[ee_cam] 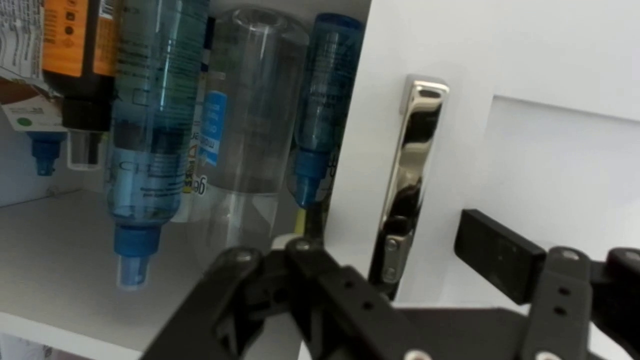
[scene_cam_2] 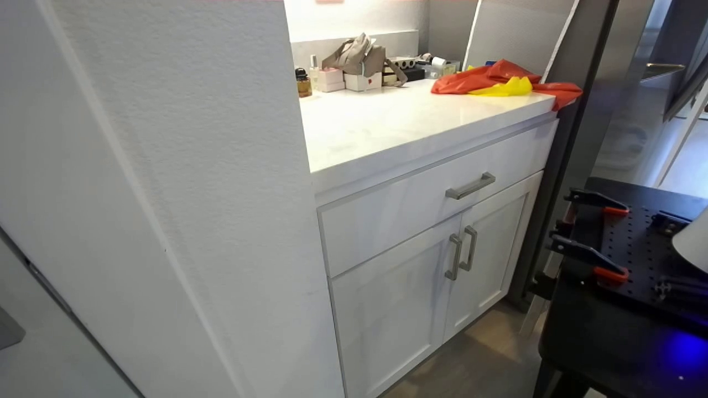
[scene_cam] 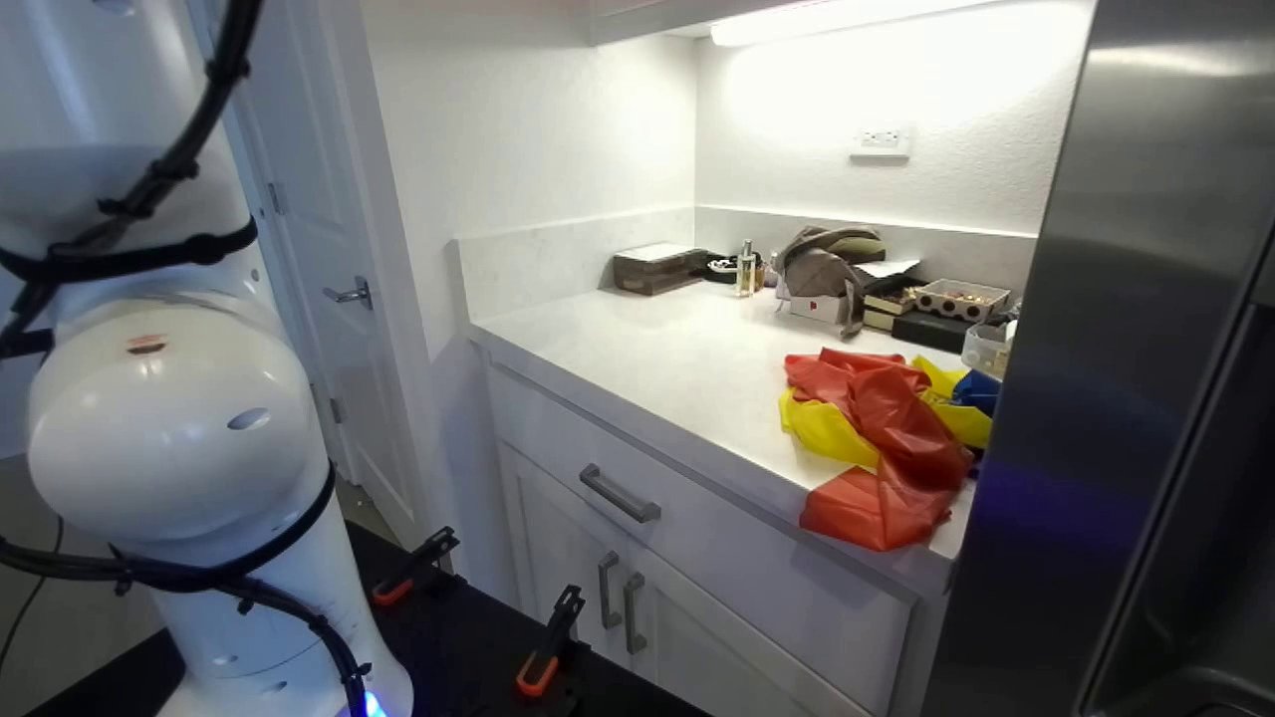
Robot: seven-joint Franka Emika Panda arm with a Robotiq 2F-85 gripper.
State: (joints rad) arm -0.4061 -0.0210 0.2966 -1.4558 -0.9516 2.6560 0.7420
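Wrist view: tool (ee_cam: 394, 231) with fingers (ee_cam: 500, 257) parted, handle (ee_cam: 412, 160) between them, contact unclear. Handle on white door (ee_cam: 565, 175); blue bottle (ee_cam: 150, 195), clear bottle (ee_cam: 255, 125) beyond, inside cabinet (ee_cam: 60, 250). In both exterior views: red-yellow sheeting (scene_cam: 901, 418) on countertop (scene_cam: 677, 368), partly overhanging, near fridge (scene_cam: 1116, 299).

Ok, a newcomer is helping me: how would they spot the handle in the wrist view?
Find the white cabinet door beside the bottles. Near its edge facing them, close to the gripper, runs the handle. It is a slanted, mirror-bright bar, unlike the dark gripper.
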